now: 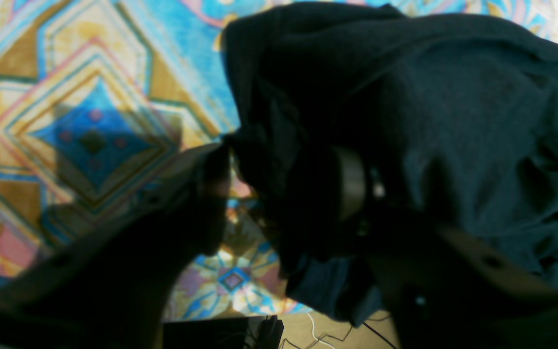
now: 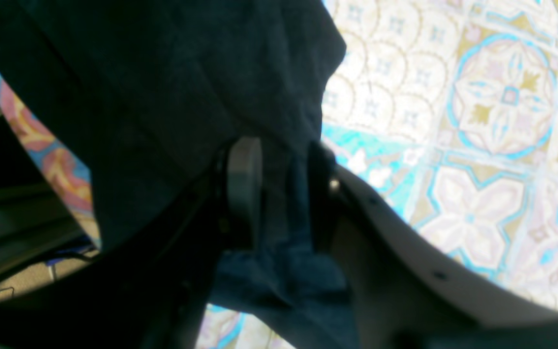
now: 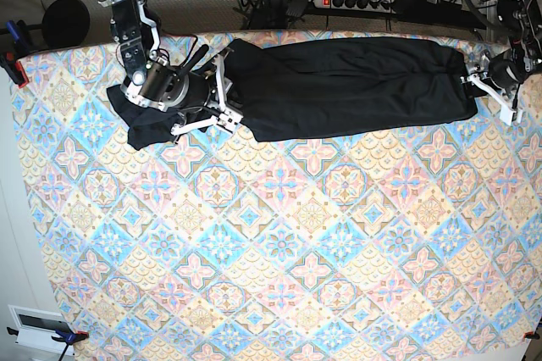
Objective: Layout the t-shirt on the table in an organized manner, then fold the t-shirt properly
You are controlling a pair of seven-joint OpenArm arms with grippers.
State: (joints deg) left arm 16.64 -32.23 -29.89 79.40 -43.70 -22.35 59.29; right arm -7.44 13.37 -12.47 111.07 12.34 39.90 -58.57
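Observation:
The black t-shirt (image 3: 356,86) lies stretched in a long band along the far edge of the patterned table (image 3: 279,251). My right gripper (image 3: 227,90) is at the band's left part, and a bunched end of the shirt lies beyond it under the arm. In the right wrist view the gripper (image 2: 281,189) is part open around a fold of the t-shirt (image 2: 162,72). My left gripper (image 3: 472,80) is at the shirt's right end. In the left wrist view the gripper (image 1: 284,194) holds bunched t-shirt (image 1: 453,97) between its fingers, well above the table (image 1: 90,97).
A power strip (image 3: 356,1) and cables lie behind the far edge. Clamps (image 3: 10,64) hold the tablecloth at the corners. A round black object (image 3: 66,20) stands at the back left. The table edge and floor (image 1: 327,334) show just below the left gripper.

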